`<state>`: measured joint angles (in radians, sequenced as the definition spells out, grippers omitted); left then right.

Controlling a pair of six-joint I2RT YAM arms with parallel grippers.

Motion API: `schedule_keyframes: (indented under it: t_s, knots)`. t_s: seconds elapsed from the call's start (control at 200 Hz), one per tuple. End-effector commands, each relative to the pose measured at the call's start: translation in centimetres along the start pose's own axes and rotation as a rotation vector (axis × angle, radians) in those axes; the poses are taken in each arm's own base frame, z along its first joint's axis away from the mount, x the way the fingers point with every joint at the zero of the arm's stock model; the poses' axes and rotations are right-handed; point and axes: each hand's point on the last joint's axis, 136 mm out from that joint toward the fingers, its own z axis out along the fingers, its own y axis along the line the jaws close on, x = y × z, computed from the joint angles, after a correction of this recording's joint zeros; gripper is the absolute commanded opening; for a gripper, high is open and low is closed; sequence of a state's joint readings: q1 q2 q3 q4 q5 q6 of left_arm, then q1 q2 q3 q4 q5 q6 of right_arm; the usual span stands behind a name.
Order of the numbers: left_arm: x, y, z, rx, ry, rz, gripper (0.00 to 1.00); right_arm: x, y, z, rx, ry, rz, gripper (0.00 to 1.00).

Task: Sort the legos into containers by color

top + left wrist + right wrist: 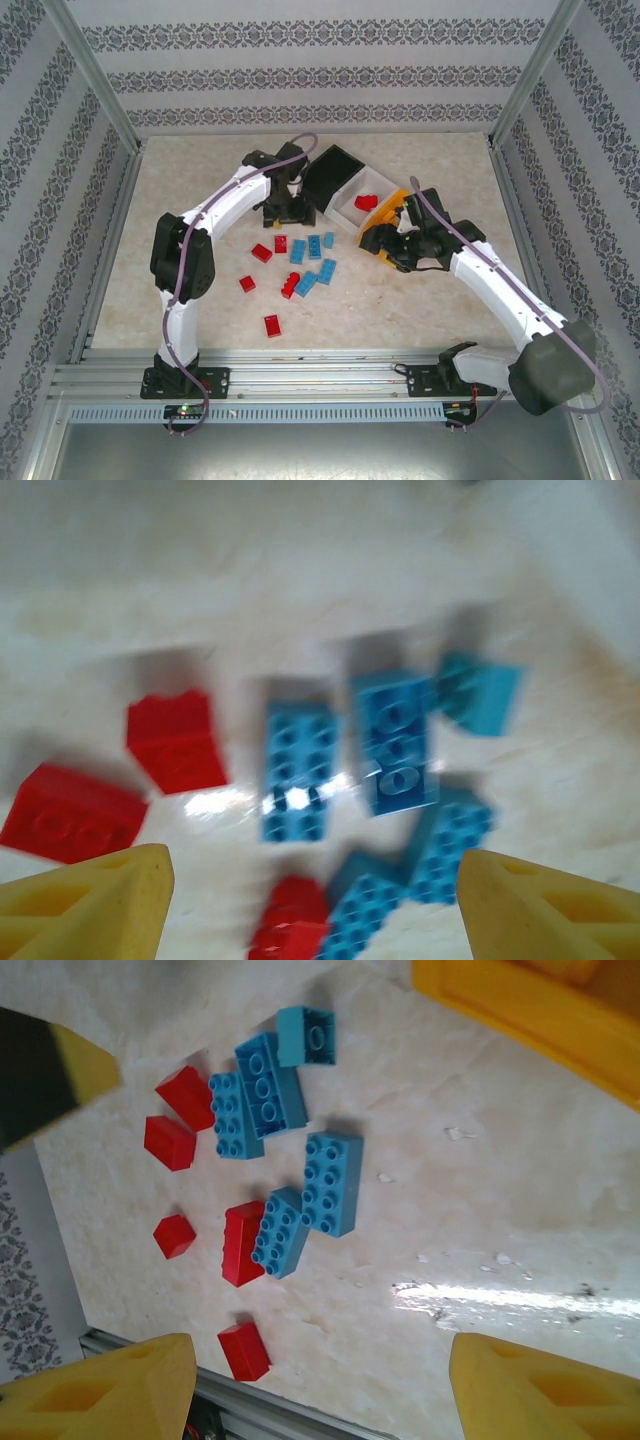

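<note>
Glossy plastic legos (330,1182), smooth marbled table (500,1160)

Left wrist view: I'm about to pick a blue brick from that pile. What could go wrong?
1. The blue bricks lie packed together, and a red brick sits against one, so the open left gripper might catch two colours.
2. This view is blurred, so aim may be off.
3. The right gripper hangs by the bins; the arms might clash at drop-off.

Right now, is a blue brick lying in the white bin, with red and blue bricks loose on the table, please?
No: the top external view shows the brick in the white bin is red. The rest holds.
</note>
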<state>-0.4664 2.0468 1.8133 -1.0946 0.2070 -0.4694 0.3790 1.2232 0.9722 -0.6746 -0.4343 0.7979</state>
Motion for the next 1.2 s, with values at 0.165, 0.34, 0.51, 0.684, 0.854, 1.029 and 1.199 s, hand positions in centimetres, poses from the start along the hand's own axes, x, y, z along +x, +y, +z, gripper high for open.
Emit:
schedule_keyframes:
  t_s: [0.165,0.34,0.51,0.684,0.854,1.029,1.199]
  knots:
    - [2.2,4.7,3.3,-0.132,0.091,0.006,0.74,0.1,1.5,0.4,0.004,-0.017,-0.022,0.68]
    - [1.5,5.0,4.4,-0.131,0.092,0.01,0.72,0.6,0.9,0.2,0.01,-0.021,-0.004,0.68]
    - [0.8,4.9,5.1,-0.125,0.094,0.006,0.67,0.7,0.9,0.2,0.015,-0.015,-0.002,0.68]
    - [-0.1,5.1,5.8,-0.125,0.094,-0.011,0.59,0.6,1.0,0.3,0.015,-0.01,-0.001,0.68]
    - [-0.8,5.2,6.6,-0.124,0.105,-0.018,0.56,0.7,0.8,0.5,0.023,-0.003,0.002,0.68]
    - [-0.9,5.1,7.2,-0.122,0.123,-0.02,0.49,0.7,0.7,0.6,0.028,0.001,-0.002,0.68]
    - [-0.7,5.1,7.4,-0.123,0.13,-0.025,0.38,0.5,0.5,0.5,0.029,-0.001,0.001,0.68]
